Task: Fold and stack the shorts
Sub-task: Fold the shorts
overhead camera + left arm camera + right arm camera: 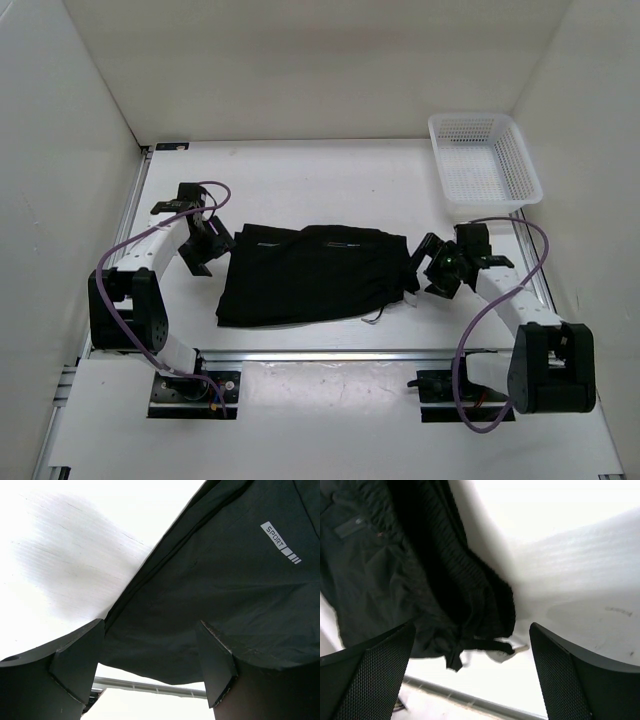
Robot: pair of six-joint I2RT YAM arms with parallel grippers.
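Note:
The black shorts (310,272) lie folded in half lengthwise on the white table between the two arms, waistband at the right. My left gripper (208,245) is open at the shorts' left edge. In the left wrist view its fingers (80,662) stand apart over a leg hem of the shorts (210,590), which carries a white "SPORT" label. My right gripper (432,268) is open at the shorts' right edge. In the right wrist view its fingers (555,665) are wide apart over the ribbed waistband (465,580) and a drawstring (485,647). Neither gripper holds anything.
A white plastic mesh basket (484,163) stands at the back right of the table. A metal rail (330,355) runs along the near edge of the work surface. White walls enclose the left, back and right sides.

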